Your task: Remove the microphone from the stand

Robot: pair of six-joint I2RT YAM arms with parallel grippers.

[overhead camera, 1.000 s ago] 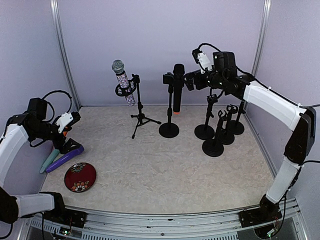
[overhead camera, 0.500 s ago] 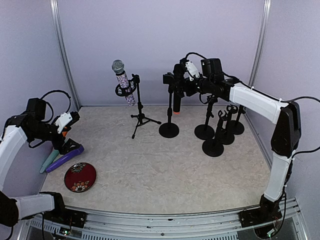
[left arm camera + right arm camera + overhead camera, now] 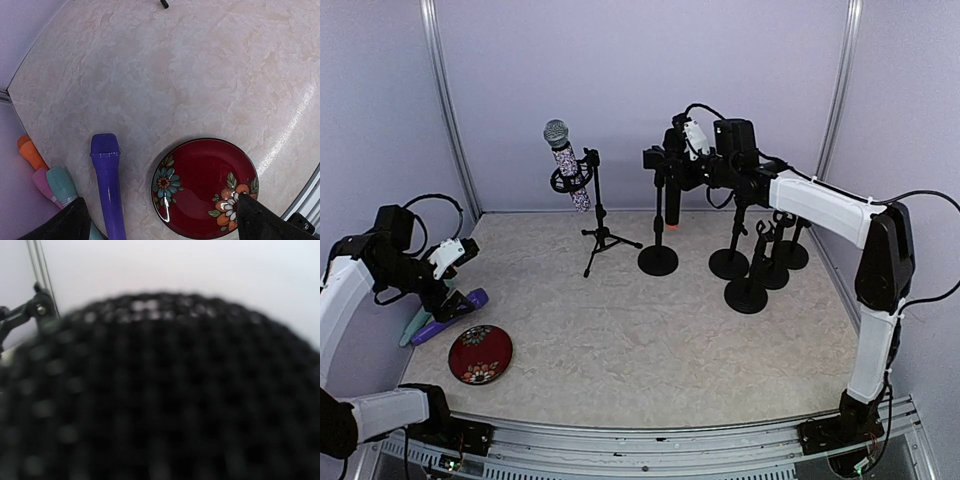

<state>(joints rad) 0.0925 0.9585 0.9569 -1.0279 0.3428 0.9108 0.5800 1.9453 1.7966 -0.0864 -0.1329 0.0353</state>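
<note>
The right arm (image 3: 820, 205) reaches the round-based stand (image 3: 658, 260), where the body of the black microphone (image 3: 673, 197), just below its mesh head, sits between the jaws of the right gripper (image 3: 680, 150); whether they grip is unclear. A skewed pull could topple the stand. The left gripper (image 3: 160, 207) hangs wide open over a red plate (image 3: 200, 165).

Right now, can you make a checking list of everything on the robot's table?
Surface: pale marbled tabletop.
Job's things: black microphone upright in its round-based stand.
Clutter: red flowered plate; purple microphone; teal, pink and orange microphones; sparkly microphone on a tripod stand; several empty stands.
Grippers: left gripper open, over the plate and purple microphone; right gripper just below the black microphone's head, grip unclear.
Cables: black cables looped over both arms.
Surroundings: lilac walls, metal frame posts.
</note>
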